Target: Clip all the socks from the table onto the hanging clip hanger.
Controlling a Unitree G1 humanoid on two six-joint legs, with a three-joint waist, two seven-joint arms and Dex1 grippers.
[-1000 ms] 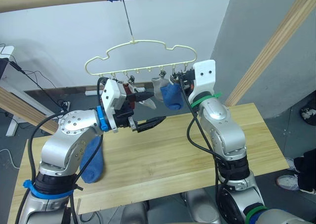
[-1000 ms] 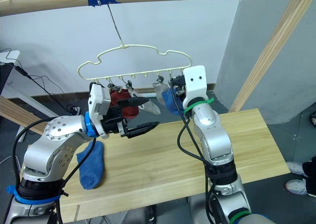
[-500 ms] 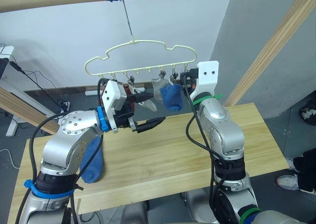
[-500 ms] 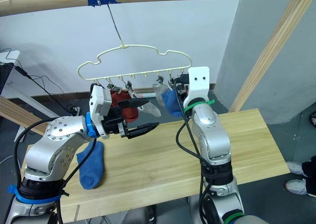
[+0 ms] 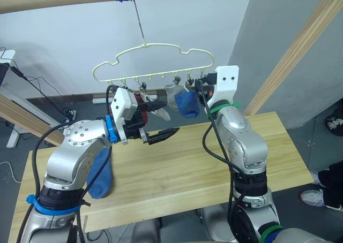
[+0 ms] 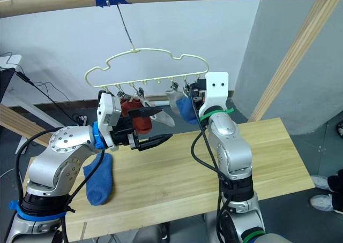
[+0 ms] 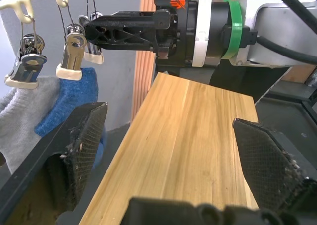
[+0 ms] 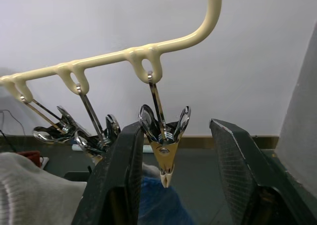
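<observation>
Far left, one blue sock (image 5: 99,174) lies flat on the table (image 5: 182,173), half hidden behind the left arm. It is soft, light knit and will go limp when lifted, so we judge the cuff edge is the place to pinch, leaving some fabric free for a clip.

The left gripper (image 5: 170,117) hovers over the table, spread wide with nothing in it.

Above it the clip hanger (image 5: 153,66) hangs from the pole and carries a rust red sock (image 6: 142,126), a grey sock (image 5: 171,95) and a second blue sock (image 5: 187,105).

Right of these, the right gripper (image 8: 176,131) is up at the hanger's right end. Its fingers are apart and empty, and they straddle the bare end clip (image 8: 163,136). We can't tell whether the nearer finger touches it.

Against a second ago, the right wrist sits slightly further right and the hanger has hardly moved. The left arm and the table sock are unchanged.
</observation>
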